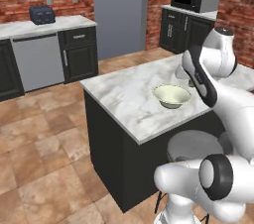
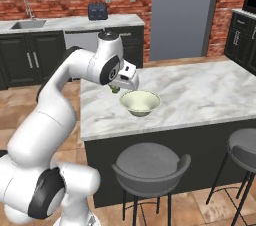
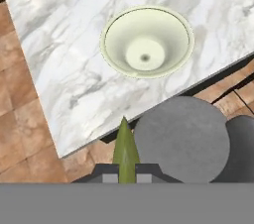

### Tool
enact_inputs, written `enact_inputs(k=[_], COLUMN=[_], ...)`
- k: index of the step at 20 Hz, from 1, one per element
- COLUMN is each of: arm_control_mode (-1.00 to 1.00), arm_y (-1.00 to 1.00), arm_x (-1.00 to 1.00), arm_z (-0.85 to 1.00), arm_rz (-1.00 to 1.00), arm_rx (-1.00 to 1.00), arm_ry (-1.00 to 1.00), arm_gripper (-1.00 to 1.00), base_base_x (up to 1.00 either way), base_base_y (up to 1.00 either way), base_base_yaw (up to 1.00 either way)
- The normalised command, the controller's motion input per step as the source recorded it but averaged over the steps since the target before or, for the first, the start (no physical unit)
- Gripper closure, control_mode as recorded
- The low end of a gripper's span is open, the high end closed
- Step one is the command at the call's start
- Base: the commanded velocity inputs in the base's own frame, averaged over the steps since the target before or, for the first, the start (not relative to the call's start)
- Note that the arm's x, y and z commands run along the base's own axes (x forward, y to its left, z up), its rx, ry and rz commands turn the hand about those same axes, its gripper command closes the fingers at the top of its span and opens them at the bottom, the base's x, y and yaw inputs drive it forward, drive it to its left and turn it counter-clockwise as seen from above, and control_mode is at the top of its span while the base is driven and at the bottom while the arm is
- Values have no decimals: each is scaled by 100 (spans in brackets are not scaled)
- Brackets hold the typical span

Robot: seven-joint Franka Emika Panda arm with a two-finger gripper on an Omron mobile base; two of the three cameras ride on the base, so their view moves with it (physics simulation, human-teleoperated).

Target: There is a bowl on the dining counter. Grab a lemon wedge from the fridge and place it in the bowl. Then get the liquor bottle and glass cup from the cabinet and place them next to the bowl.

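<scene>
The gripper [image 3: 126, 174] is clamped on a green lemon wedge [image 3: 125, 151] at the hand view's bottom centre; the pale bowl [image 3: 147, 41] sits on the marble tabletop [image 3: 64, 59], upper centre.

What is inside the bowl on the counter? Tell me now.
Nothing: the bowl shows a bare inside. The lemon wedge is in the shut pincer, not in it.

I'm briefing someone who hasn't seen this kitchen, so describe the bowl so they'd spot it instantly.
Find the marble-topped dining counter in the middle of the kitchen, with grey stools along its near side. The bowl sits near that edge: pale cream, round, empty, and the one dish on the marble.
</scene>
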Motion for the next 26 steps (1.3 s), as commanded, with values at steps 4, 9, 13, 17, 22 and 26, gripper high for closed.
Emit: enact_inputs(k=[4, 9, 13, 17, 22, 26], arm_control_mode=[-100, -100, -100, -100, -100, -100], arm_y=[-16, -8, -7, -10, -10, -11], arm_x=[53, 53, 57, 56, 50, 42], arm_z=[-30, -27, -21, -24, -28, -34], arm_rz=[0, -1, -2, -3, -2, -1], arm_rx=[0, -1, 0, 0, 0, 0], arm_ry=[0, 0, 0, 3, 4, 4], arm_gripper=[100, 100, 100, 100, 100, 100], base_base_x=[0, 0, 0, 0, 0, 0], base_base_y=[0, 0, 0, 0, 0, 0], base_base_yaw=[0, 0, 0, 0, 0, 0])
